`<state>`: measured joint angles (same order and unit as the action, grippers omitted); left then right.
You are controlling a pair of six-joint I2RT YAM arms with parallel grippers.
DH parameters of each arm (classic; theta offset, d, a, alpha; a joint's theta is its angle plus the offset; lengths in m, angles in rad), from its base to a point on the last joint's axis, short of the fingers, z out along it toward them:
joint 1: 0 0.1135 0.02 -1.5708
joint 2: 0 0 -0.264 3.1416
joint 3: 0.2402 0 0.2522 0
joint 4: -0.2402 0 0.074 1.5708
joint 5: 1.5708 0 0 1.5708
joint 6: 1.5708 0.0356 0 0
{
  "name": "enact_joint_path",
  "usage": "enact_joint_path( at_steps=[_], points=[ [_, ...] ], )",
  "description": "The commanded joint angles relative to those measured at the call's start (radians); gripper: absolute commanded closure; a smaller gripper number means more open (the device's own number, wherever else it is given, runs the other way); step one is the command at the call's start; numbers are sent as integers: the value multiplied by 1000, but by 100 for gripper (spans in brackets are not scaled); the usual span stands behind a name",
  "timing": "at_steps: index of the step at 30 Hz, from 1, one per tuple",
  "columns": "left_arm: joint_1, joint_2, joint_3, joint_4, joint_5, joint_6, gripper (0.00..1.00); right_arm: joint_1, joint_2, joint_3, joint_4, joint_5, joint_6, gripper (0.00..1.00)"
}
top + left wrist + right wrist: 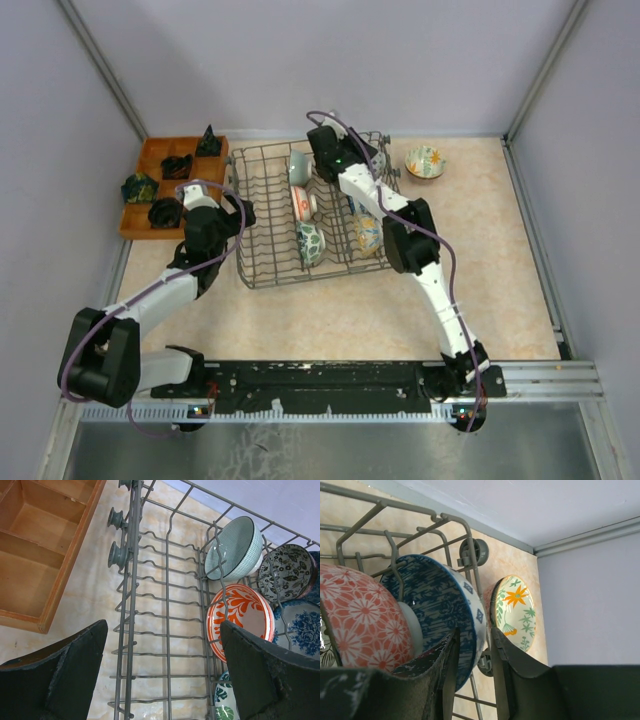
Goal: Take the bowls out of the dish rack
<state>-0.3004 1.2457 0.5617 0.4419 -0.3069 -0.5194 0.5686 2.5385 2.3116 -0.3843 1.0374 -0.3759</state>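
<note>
The bowls (310, 242) stand on edge in the rack (262, 205), mid-frame from above, with their rims up for pinching. At its upper right corner the right pincer (474, 636) is nearly closed on the rim of the blue bowl (440, 600) and is not yet gripping it. A yellow bowl (425, 160) sits out on the worktop (330, 320), upper right. The left pincer (164, 630) hangs wide open and empty over the rack's left rows.

One dish rack (265, 215); perhaps seven bowls (310, 243) inside it, the arm (362, 193) hiding some; one further bowl (425, 161) outside; one orange tray (158, 149); four dark objects (138, 187).
</note>
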Motion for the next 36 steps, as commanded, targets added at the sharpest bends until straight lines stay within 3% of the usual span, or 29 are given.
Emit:
enact_joint_path(
  at_steps=[1,16,36],
  points=[
    [4,7,0,24,-1,0,1,10,22,30,29,34,-30,69],
    [4,18,3,31,1,-2,1,13,8,-19,136,97,-92,96],
    [6,27,4,36,4,-3,1,45,-110,-174,580,194,-389,100]
  ],
)
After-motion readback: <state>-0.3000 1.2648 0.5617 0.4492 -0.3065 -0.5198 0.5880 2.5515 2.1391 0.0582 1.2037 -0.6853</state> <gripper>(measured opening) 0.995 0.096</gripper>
